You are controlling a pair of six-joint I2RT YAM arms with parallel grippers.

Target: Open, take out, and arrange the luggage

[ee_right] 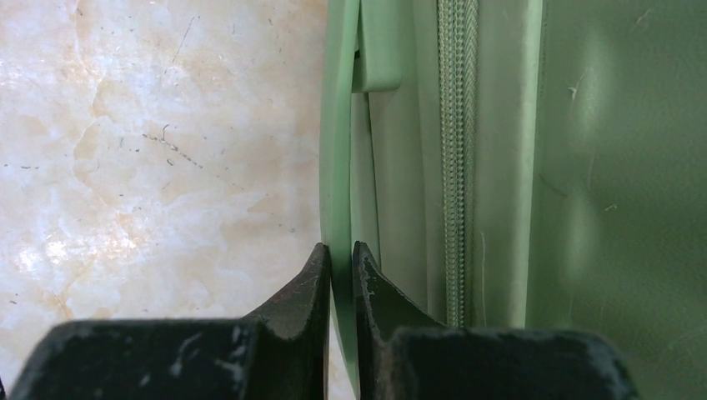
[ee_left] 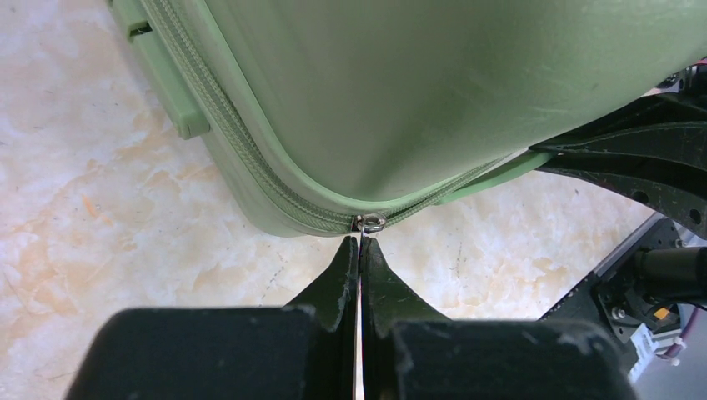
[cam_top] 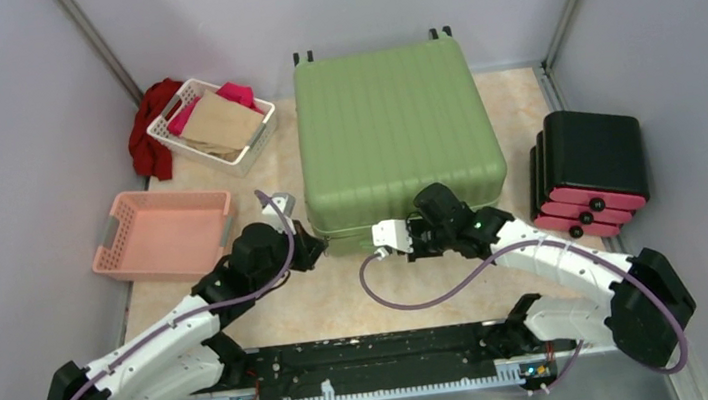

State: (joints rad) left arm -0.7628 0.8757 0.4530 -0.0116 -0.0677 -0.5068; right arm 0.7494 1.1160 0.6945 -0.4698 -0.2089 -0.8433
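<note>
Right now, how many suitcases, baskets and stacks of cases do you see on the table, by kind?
green suitcase: 1
baskets: 2 (pink basket, white basket)
black-and-pink stack of cases: 1
Total: 4

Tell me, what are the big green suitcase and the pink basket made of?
Suitcase: probably hard moulded plastic, matte sage green, given stiff ribs and fine scuffs; its zipper looks like woven fabric tape. Pink basket: likely plastic, given slotted moulded walls.
</note>
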